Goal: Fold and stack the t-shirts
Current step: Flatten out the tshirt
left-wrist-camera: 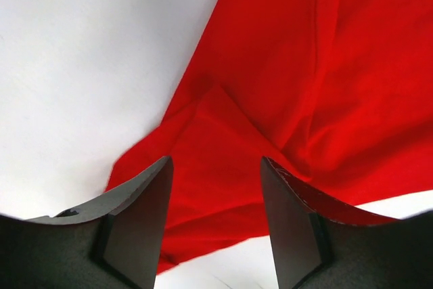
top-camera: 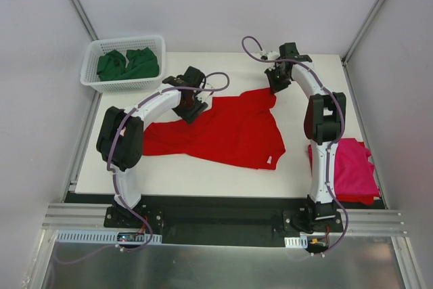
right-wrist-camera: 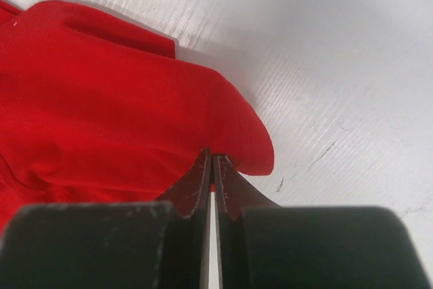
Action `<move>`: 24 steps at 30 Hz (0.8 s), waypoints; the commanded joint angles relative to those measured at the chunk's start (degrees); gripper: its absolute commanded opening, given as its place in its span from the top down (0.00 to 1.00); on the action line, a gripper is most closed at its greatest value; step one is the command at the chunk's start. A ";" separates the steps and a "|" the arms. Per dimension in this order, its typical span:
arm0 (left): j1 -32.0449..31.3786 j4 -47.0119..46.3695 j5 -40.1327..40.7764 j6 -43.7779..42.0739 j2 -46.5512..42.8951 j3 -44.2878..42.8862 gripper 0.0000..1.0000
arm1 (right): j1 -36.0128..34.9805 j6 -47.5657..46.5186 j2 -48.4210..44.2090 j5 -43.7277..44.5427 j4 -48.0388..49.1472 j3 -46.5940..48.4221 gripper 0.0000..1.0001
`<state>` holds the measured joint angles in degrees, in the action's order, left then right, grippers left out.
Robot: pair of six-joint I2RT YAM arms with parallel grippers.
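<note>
Lying spread across the middle of the table (top-camera: 203, 174): the red t-shirt (top-camera: 230, 130), mostly flat, rumpled along its far edge, with a small white label showing at its near right hem.

Left gripper (top-camera: 193, 107) sits over the shirt's far edge, left of the middle. In the left wrist view its fingers (left-wrist-camera: 145, 194) stand apart, with a raised ridge of the red cloth (left-wrist-camera: 270, 99) in the gap between them. They are not clamped on it, and the cloth edge runs out onto bare table to the left.

Right gripper (top-camera: 277, 86) is at the shirt's far-right corner. The cloth narrows to a strip running up to it. In the right wrist view the fingertips (right-wrist-camera: 203, 174) are pressed together, pinching the edge of a rounded flap of the red fabric (right-wrist-camera: 101, 99), with white table beyond it.

Pink t-shirt (top-camera: 352, 167) lies folded at the near right edge of the table, behind the right arm and well apart from the red one.

Green t-shirts (top-camera: 128, 64) are crumpled inside the white basket (top-camera: 118, 86) at the far-left corner, near the left gripper but not touching it.
</note>
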<state>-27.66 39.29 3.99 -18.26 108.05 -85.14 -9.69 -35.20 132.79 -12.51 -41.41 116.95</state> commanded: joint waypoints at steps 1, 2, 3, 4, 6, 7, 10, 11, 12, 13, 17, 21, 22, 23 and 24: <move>0.85 3.25 0.85 7.45 0.84 -2.39 0.47 | -0.50 0.04 -3.86 -1.46 -0.69 0.30 0.99; 1.03 3.34 0.32 7.80 1.37 -2.92 0.47 | -0.50 0.04 -3.77 -1.64 -0.78 0.30 0.99; 1.03 3.43 0.49 8.59 1.81 -3.18 0.47 | -0.50 0.13 -3.68 -1.72 -0.61 0.30 0.99; 1.12 3.60 0.41 8.68 2.94 -3.27 0.48 | -0.50 0.13 -3.68 -1.73 -0.78 0.30 0.99; 1.29 3.87 -0.29 9.38 4.62 -3.71 0.49 | -0.41 0.13 -3.77 -1.81 -0.78 0.21 0.99; 1.29 4.13 -0.91 9.47 5.15 -3.89 0.49 | -0.41 0.05 -3.86 -1.73 -0.69 0.21 0.99; 1.38 4.83 -2.49 10.00 7.08 -4.50 0.49 | -0.50 0.04 -3.77 -1.81 -0.78 0.21 0.99; 1.38 5.01 -2.76 10.26 7.52 -4.77 0.49 | -0.41 0.04 -3.77 -1.90 -0.69 0.21 0.99; 1.38 5.27 -2.85 10.44 8.40 -4.77 0.49 | -0.41 0.04 -3.77 -1.99 -0.69 0.21 0.99; 1.38 5.27 -2.93 10.35 8.67 -4.68 0.50 | -0.41 0.04 -3.77 -1.99 -0.69 0.21 0.99; 1.38 5.45 -2.32 10.09 9.28 -5.38 0.51 | -0.41 0.04 -3.59 -2.08 -0.60 0.21 0.99; 1.47 5.36 -2.32 10.00 8.93 -6.17 0.59 | -0.50 0.04 -3.33 -2.16 -0.60 0.39 0.99; 1.38 5.36 -2.32 9.91 8.85 -6.17 0.66 | -0.41 0.13 -3.24 -2.16 -0.60 0.48 0.99; 1.38 5.45 -2.41 9.91 8.93 -6.26 0.74 | -0.41 0.22 -3.24 -2.34 -0.60 0.48 0.99; 1.38 5.36 -2.32 10.00 8.93 -6.26 0.83 | -0.50 0.13 -3.24 -2.25 -0.60 0.48 0.99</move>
<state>-26.87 43.22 2.83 -8.97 117.91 -89.56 -9.69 -35.18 132.79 -12.97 -41.43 116.95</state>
